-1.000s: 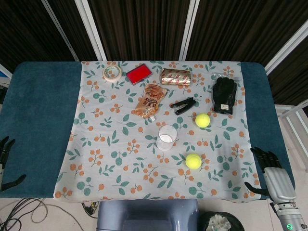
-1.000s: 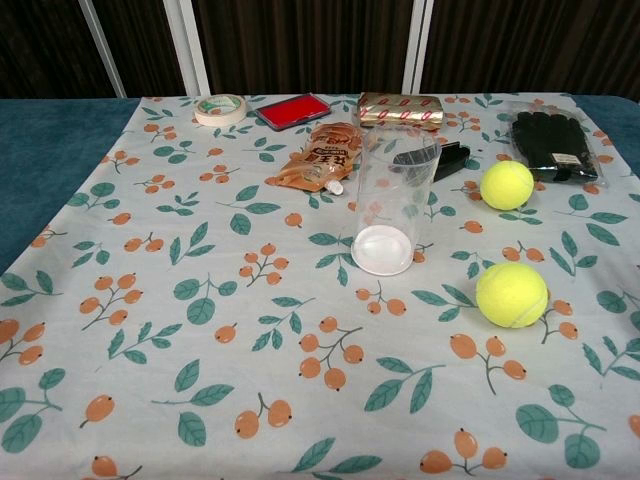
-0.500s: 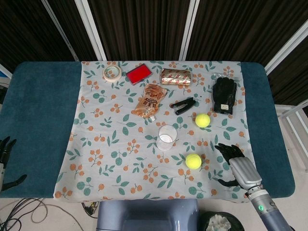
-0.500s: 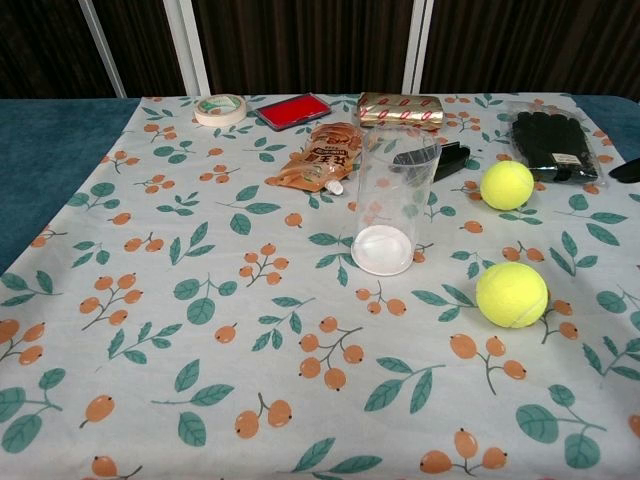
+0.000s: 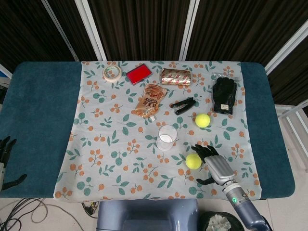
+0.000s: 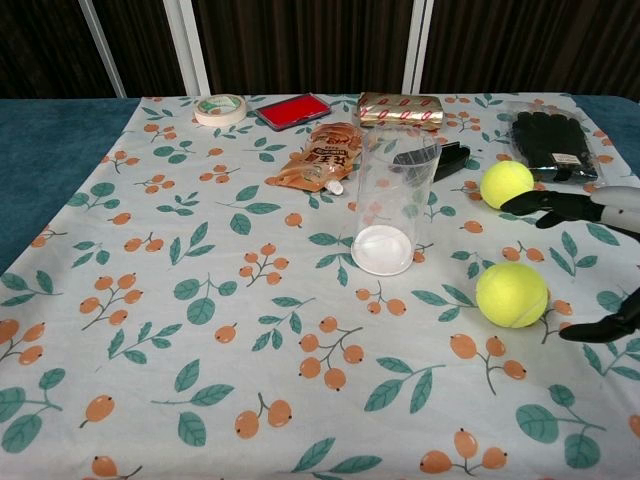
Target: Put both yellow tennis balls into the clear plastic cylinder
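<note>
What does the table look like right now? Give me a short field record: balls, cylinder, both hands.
near ball: yellow tennis ball on the cloth, not held
far ball: second yellow tennis ball on the cloth, near the black glove
cylinder: clear plastic cylinder upright, mouth open, no ball inside
right hand: right hand beside the near ball, fingers spread, holding nothing; contact with the ball cannot be told
left hand: left hand at the table's left edge, holding nothing
task state: neither ball in the cylinder yet
</note>
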Robot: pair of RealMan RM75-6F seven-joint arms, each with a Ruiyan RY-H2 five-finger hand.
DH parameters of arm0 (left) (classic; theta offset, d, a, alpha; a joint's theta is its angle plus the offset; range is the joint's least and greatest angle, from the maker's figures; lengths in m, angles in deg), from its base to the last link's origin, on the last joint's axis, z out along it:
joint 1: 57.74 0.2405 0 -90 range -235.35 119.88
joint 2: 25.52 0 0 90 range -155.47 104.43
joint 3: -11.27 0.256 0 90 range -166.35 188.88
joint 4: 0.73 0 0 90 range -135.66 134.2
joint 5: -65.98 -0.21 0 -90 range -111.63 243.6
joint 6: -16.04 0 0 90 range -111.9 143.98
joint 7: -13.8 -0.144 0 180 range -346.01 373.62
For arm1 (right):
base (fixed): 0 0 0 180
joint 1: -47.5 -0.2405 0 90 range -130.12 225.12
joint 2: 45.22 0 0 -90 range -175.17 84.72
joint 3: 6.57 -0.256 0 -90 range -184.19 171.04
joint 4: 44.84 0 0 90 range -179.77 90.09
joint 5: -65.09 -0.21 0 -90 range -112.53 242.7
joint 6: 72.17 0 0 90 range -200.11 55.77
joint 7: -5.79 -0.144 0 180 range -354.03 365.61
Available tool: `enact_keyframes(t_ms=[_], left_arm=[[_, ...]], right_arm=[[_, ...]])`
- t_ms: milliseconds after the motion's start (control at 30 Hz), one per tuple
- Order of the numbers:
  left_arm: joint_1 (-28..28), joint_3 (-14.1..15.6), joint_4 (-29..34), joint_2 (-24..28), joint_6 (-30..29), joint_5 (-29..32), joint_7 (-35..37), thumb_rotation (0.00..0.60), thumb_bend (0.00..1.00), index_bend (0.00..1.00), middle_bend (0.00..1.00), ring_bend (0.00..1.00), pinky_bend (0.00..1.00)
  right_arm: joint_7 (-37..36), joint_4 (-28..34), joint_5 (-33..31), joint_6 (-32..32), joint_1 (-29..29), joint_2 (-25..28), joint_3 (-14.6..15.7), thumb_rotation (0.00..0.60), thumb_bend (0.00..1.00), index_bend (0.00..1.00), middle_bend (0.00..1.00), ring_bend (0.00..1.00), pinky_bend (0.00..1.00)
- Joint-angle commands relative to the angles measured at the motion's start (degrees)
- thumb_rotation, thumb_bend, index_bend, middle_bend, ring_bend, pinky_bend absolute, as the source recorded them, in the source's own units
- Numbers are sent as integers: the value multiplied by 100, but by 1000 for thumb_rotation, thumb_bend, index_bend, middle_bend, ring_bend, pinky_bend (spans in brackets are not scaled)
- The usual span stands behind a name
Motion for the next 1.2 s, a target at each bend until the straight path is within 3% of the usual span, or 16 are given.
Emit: enact_keyframes(t_ms=[33,500,600,867,1000,1200], left_arm=[[-7,1,-4,-2,15,5,-5,600,41,54,0,0,137],[-8,-18,-4,8,8,36,13,600,41,54,0,0,137],[-4,-20,-6,9,-1,37,14,600,41,54,0,0,137],[0,-26,-3,17,-7,51,22,600,41,54,0,0,137],[-1,-28,0,24,-2,62,27,600,41,54,0,0,137],[2,-37,4,37,-6,80,51,600,41,54,0,0,137]], right_arm=[[187,-114,-246,75,-141,-244,-38,600,237,119,68,144,0],[552,-651,-844,78,-429,-791,-71,600,240,225,144,247,0],[553,-745,-897,82,-461,-880,-53,600,299,277,192,311,2],[516,-1024,-994,-101,-488,-1219,-103,600,509,419,349,507,237],[531,-1127,-1046,-191,-505,-1330,-140,600,554,477,408,577,332],[394,-979,-1011,-298,-554,-1098,-358,600,559,496,418,588,452]])
